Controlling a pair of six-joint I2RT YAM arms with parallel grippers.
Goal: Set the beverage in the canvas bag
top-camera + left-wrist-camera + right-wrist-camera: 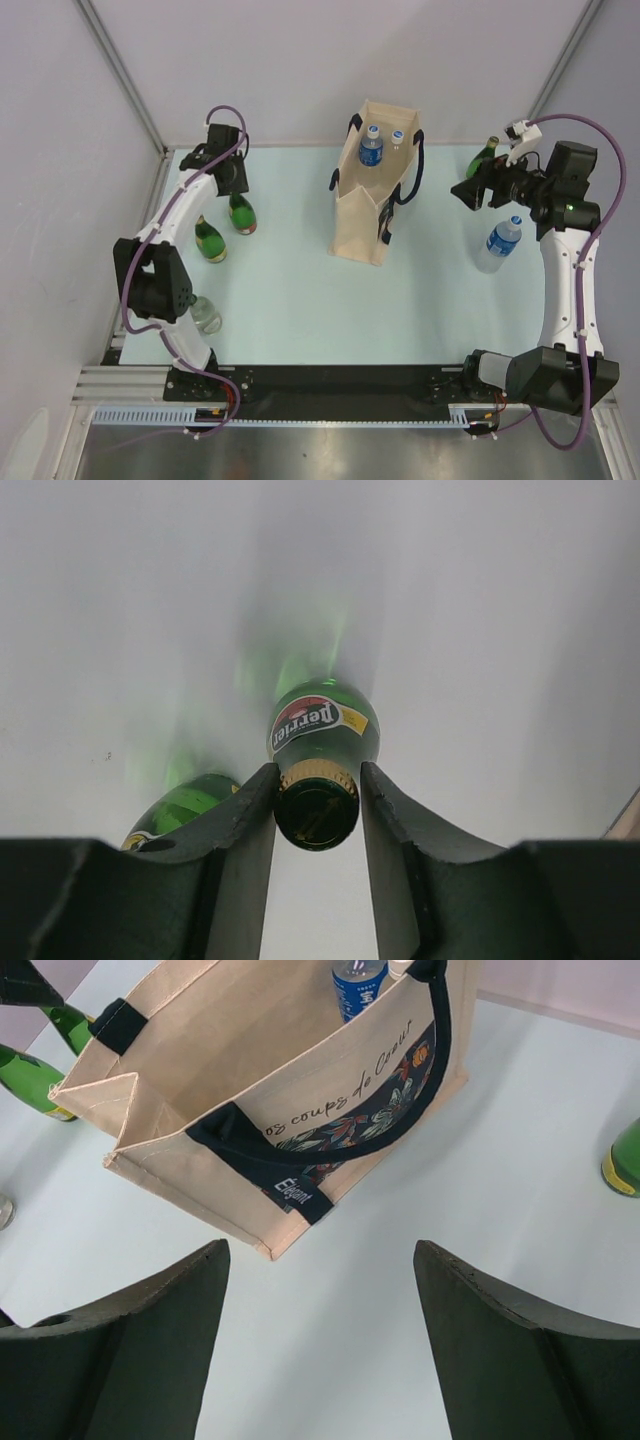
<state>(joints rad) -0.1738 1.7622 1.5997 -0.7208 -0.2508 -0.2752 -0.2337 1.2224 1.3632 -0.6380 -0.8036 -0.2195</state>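
Note:
A green Perrier bottle (322, 725) stands upright at the back left of the table, also seen from above (242, 215). My left gripper (317, 772) has come down over it (237, 188) and is closing on its gold-capped neck, one finger on each side. The beige canvas bag (362, 215) with navy handles stands upright in the middle, with two blue-capped water bottles (371, 147) inside. My right gripper (470, 192) hovers open and empty to the right of the bag, its wrist camera looking at the bag (230, 1050).
A second green bottle (209, 241) stands just in front of the first one and shows beside it (185, 805). A clear bottle (205, 315) sits by the left arm. A third green bottle (486, 155) and a water bottle (500, 245) stand near the right arm.

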